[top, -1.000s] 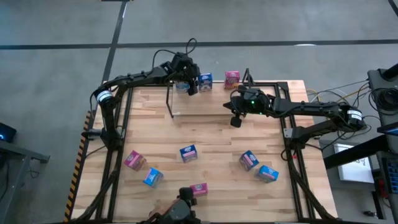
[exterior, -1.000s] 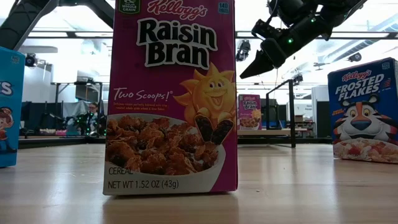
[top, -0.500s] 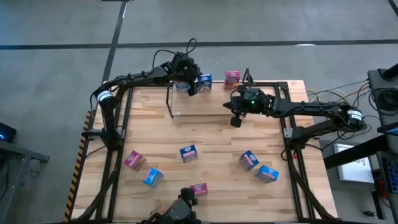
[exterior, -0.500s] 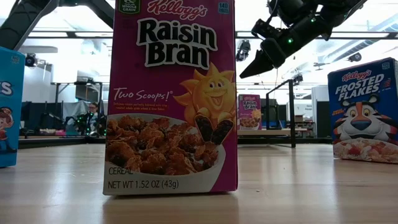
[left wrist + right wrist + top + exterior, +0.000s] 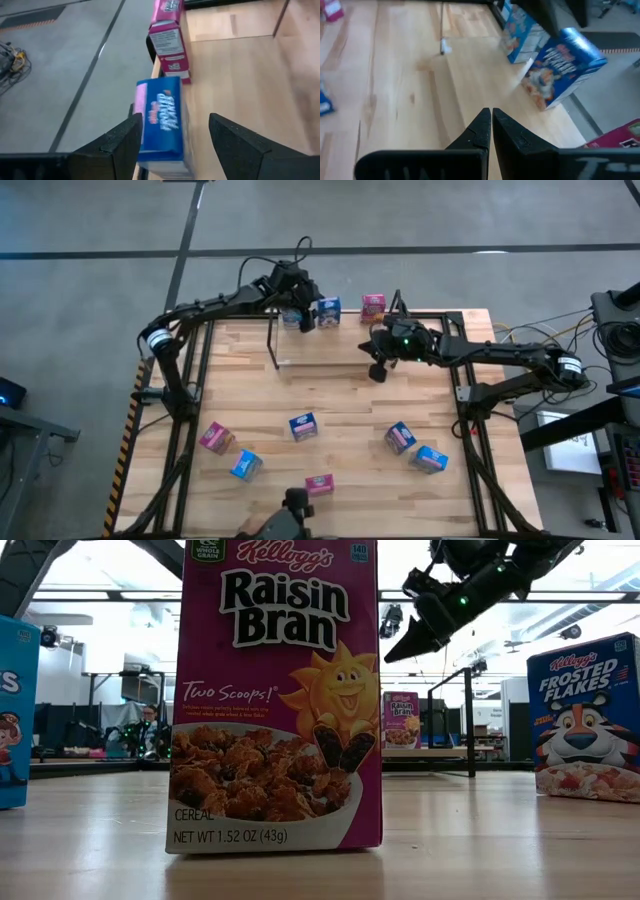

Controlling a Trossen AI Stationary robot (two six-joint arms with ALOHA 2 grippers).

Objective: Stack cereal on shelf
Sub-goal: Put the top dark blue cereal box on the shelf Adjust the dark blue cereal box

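Three cereal boxes stand on their bases along the table's far edge: a blue box [image 5: 292,319], a blue box [image 5: 328,311] and a pink box [image 5: 373,305]. My left gripper [image 5: 306,313] is open at the second blue box [image 5: 160,125], one finger on each side of it. The shelf [image 5: 320,363] has thin black posts and a wooden tier and stands on the table beneath them. My right gripper [image 5: 377,372] is shut and hovers above the shelf's right part [image 5: 400,648]. Several more boxes lie near the table's near edge. My left gripper comes level along the far edge with the blue box's top [image 5: 161,107] between its open fingers. One finger [image 5: 125,142] lies close against the box's side; whether it touches, I cannot tell. The box stands on the shelf.
Loose boxes: pink [image 5: 215,438], blue [image 5: 245,465], blue [image 5: 303,425], pink [image 5: 320,484], blue [image 5: 400,437], blue [image 5: 430,458]. The low view is filled by a Raisin Bran box [image 5: 280,695], with Frosted Flakes [image 5: 585,720] to its right. Black tube frame [image 5: 462,390] edges the table.
My left gripper has risen a little at the blue box. My right gripper has risen slightly above the shelf. No box has visibly moved.
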